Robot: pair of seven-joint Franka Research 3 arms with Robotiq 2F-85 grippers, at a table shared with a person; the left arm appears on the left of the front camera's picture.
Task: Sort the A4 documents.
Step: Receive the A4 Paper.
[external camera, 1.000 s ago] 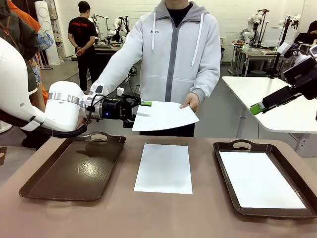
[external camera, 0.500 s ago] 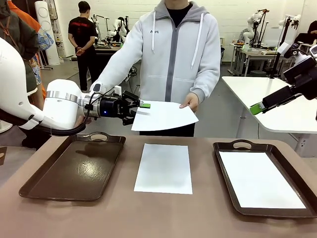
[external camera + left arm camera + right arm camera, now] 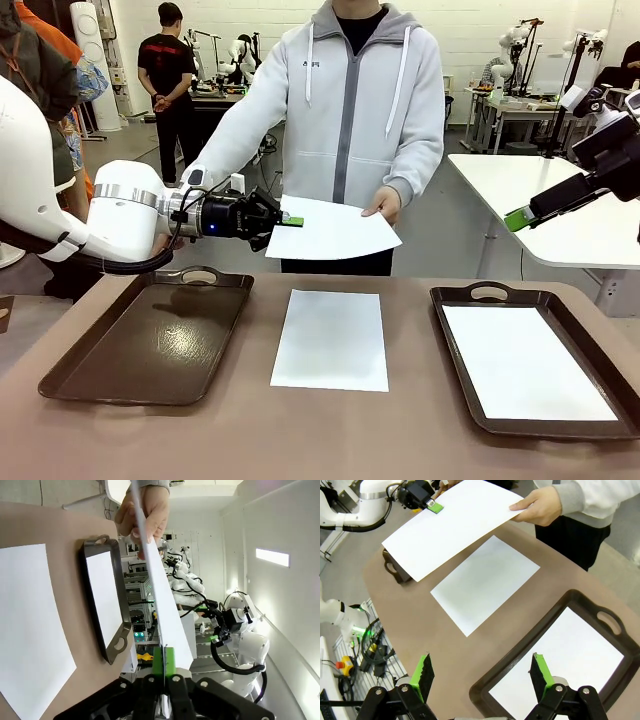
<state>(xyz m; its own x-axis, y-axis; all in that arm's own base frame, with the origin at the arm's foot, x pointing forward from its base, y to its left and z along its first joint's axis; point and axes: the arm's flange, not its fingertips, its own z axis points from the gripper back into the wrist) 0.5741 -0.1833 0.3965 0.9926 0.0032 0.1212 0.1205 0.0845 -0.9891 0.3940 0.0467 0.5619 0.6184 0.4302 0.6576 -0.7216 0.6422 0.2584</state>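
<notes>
Grip: the left gripper has its green pads pressed together on the left edge of the held sheet, left of centre in the front view.
Close-up: in the left wrist view the left gripper rises from the bottom edge, and the held sheet runs edge-on straight up from between its fingers.
Held sheet: a blank white A4 document, up in the air above the table's far edge; in the right wrist view it lies across the upper left.
Person's hand: the person's hand pinches the sheet's opposite, right-hand edge; it shows at the top of the left wrist view and at the upper right of the right wrist view.
Other tool: the right gripper hangs at the right edge of the front view, well apart from any paper; in its own view the right gripper has its fingers spread wide with nothing between them.
Middle sheet: the middle sheet lies flat on the brown table, between the two trays.
Right tray: the right tray holds one flat tray sheet on its floor.
Left tray: the left tray, dark brown with a handle, sits at lower left with a bare, shiny floor.
</notes>
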